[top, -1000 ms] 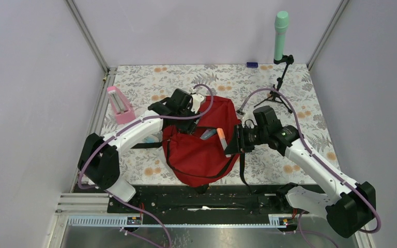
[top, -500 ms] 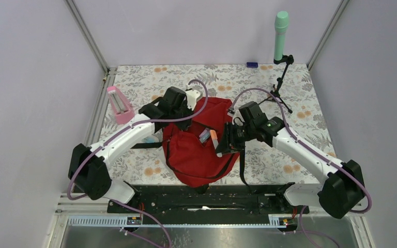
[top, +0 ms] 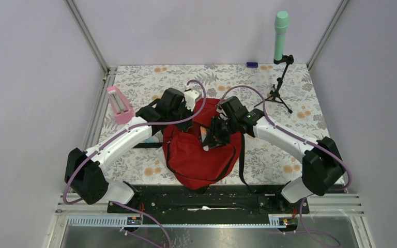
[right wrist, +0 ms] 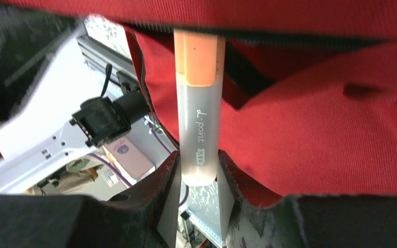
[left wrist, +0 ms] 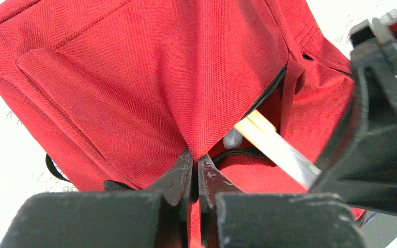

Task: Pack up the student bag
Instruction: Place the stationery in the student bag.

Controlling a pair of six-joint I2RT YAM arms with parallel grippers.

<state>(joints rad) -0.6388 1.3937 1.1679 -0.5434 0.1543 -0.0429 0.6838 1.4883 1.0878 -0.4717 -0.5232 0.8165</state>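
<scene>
The student bag (top: 199, 157) is a big red backpack lying in the middle of the floral table. My left gripper (left wrist: 195, 157) is shut on a fold of its red fabric beside the black zipper edge and holds the flap up (left wrist: 134, 77). Over the bag's upper part, my right gripper (right wrist: 199, 165) is shut on a highlighter (right wrist: 199, 103) with a clear grey barrel and an orange cap. The cap end pokes under the zipper edge into the opening (left wrist: 276, 147). The bag's inside is mostly hidden.
A pink case (top: 119, 103) stands at the left of the table. A small black tripod holding a green cylinder (top: 280, 36) stands at the back right. A little blue object (top: 252, 65) lies at the far edge. Black straps (top: 242, 165) trail off the bag's right side.
My right arm has swung left, carrying the highlighter from the bag's right side to its opening. My left gripper has shut on the bag's fabric and shifted slightly left.
</scene>
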